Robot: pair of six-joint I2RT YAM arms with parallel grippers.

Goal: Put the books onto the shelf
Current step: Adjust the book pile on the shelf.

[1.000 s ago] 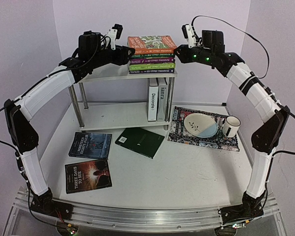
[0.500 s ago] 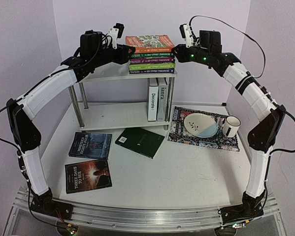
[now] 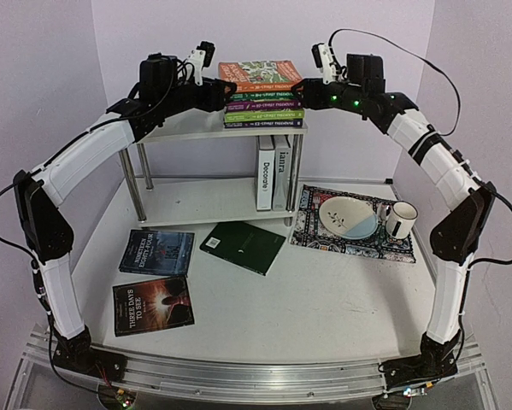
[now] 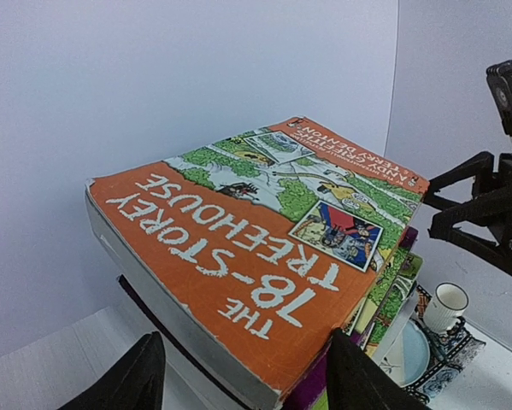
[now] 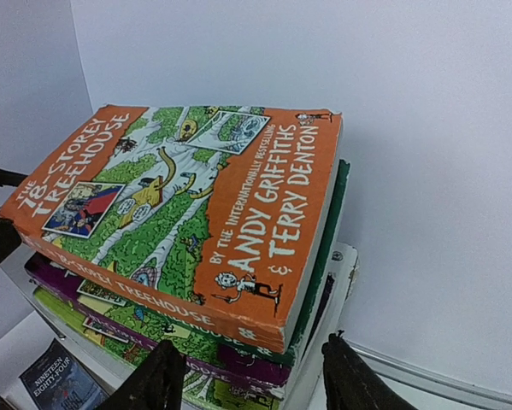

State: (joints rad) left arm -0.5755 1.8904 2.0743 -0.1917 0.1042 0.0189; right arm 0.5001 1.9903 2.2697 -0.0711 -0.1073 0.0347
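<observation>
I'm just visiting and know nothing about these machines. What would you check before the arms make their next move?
1. Orange Treehouse book lying flat on the stack on the shelf: ok.
2. Left tool open, a finger on either side of that book's corner: ok.
3. Right tool open: ok.
4. All books shelved: not ok. The green book, the dark book and Three Days to See lie on the table.
5. Room on the lower board, left of Decorate: ok.
6. Either tool touching the stack: cannot tell.
</observation>
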